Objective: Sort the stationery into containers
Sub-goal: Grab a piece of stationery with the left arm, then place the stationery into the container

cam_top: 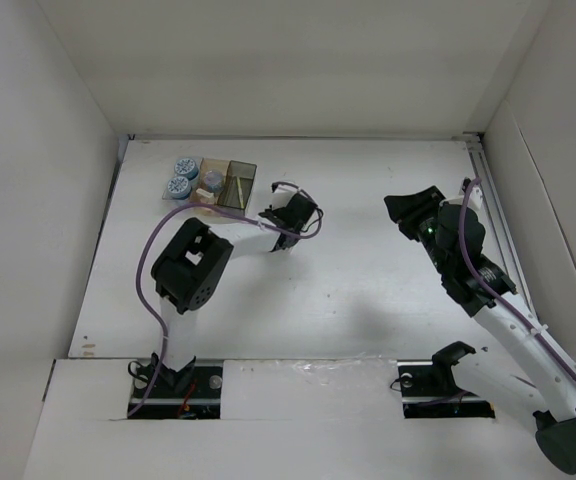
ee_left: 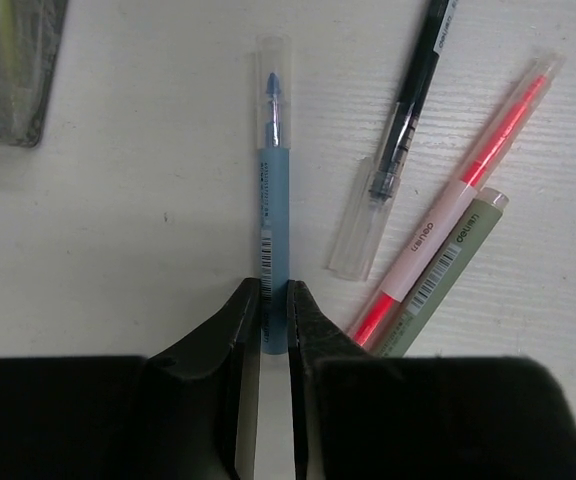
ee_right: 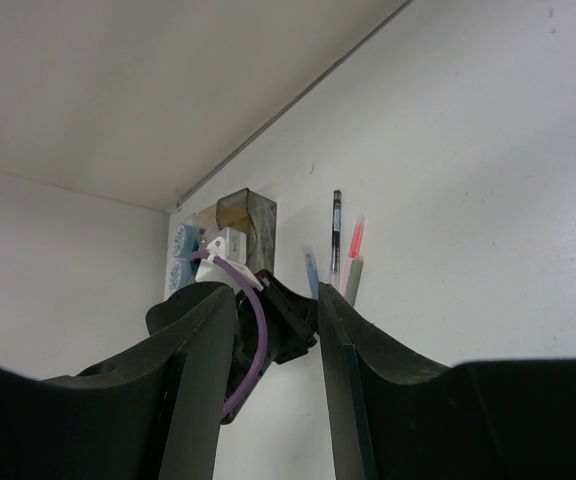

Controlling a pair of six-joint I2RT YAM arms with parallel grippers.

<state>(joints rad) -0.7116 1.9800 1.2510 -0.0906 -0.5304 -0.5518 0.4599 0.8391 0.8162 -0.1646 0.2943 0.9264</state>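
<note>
A blue pen (ee_left: 271,200) with a clear cap lies on the white table, and my left gripper (ee_left: 273,292) is shut on its near end. To its right lie a black pen (ee_left: 405,120), a pink-red pen (ee_left: 468,190) and a green pen (ee_left: 448,268). In the top view the left gripper (cam_top: 293,212) sits just right of the three joined trays (cam_top: 236,190). Two blue-and-white tape rolls (cam_top: 181,177) sit in the clear tray. My right gripper (cam_top: 413,210) is open and empty, off to the right; its wrist view (ee_right: 273,295) looks toward the pens (ee_right: 336,250).
The dark grey tray's corner (ee_left: 8,80) shows at the upper left of the left wrist view, with something yellow-green inside. White walls enclose the table on the left, back and right. The left arm's purple cable (cam_top: 148,270) loops over the table.
</note>
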